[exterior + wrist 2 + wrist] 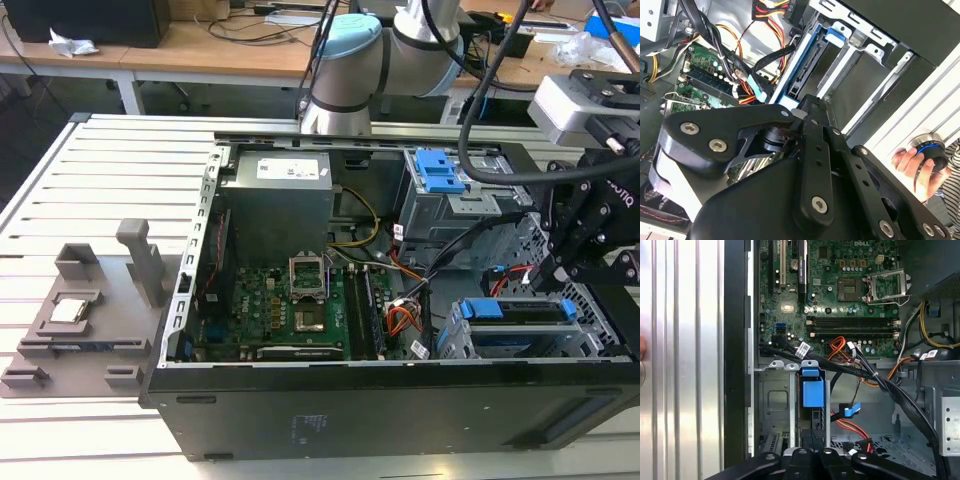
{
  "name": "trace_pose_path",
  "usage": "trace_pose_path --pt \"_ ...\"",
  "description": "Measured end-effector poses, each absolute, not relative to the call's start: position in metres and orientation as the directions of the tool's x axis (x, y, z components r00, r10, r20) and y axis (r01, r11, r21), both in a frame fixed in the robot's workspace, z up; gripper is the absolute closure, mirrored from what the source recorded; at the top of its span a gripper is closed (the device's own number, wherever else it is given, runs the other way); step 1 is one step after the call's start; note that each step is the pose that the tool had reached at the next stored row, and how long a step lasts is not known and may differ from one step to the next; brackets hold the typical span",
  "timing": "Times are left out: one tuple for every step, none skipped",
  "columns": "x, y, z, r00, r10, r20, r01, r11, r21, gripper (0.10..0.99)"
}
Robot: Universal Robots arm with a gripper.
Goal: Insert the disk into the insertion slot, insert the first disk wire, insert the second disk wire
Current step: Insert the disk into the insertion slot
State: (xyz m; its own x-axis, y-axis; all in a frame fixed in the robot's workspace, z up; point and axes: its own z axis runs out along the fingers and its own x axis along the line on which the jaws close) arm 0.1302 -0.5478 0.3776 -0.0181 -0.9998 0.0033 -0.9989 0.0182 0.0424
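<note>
Here, end effector (556, 278): black, hanging over the end of the open computer case (350, 420) at the exterior view's right, just above one end of the disk (515, 312); in the first wrist view its tip (813, 456) sits directly over the disk's edge.
end effector state: closed.
disk: stands on its edge inside the insertion slot (452, 342), with its blue carrier showing at both ends; the first wrist view shows it edge-on, with the blue tab toward the motherboard (290, 310).
insertion slot: low metal cage in the case's corner at the exterior view's lower right, against the case wall.
red wire (512, 271): loops just beside the end effector.
plug (850, 410): black with a blue tab, beside the cage in the first wrist view and apart from the disk.
cable bundle (865, 372): black, running between the cage and the motherboard.
taller cage (440, 210): stands behind the insertion slot in the exterior view, with a blue latch (440, 170) on top.
hand (910, 162): outside the case in the second wrist view, wrapped around a round black knob (931, 150) with a blue ring.
counter (100, 180): slatted metal; it carries the case and, right beside the case at the exterior view's left, a grey fixture (80, 325).
</note>
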Motion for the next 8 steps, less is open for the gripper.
trace_pose_path --pt "0.130 -0.548 0.376 -0.018 -1.000 0.003 -0.999 0.018 0.043 0.980" --pt "0.130 -0.548 0.374 -0.018 -1.000 0.003 -0.999 0.018 0.044 0.980" --pt "0.130 -0.548 0.371 -0.018 -1.000 0.003 -0.999 0.018 0.044 0.980" --pt "0.131 -0.548 0.370 -0.018 -1.000 0.003 -0.999 0.018 0.044 0.980" --pt "0.131 -0.548 0.369 -0.018 -1.000 0.003 -0.999 0.018 0.045 0.980" --pt "0.131 -0.548 0.368 -0.018 -1.000 0.004 -0.999 0.018 0.045 0.980" --pt "0.131 -0.548 0.367 -0.018 -1.000 0.003 -0.999 0.018 0.045 0.980" --pt "0.131 -0.548 0.366 -0.018 -1.000 0.003 -0.999 0.018 0.045 0.980"
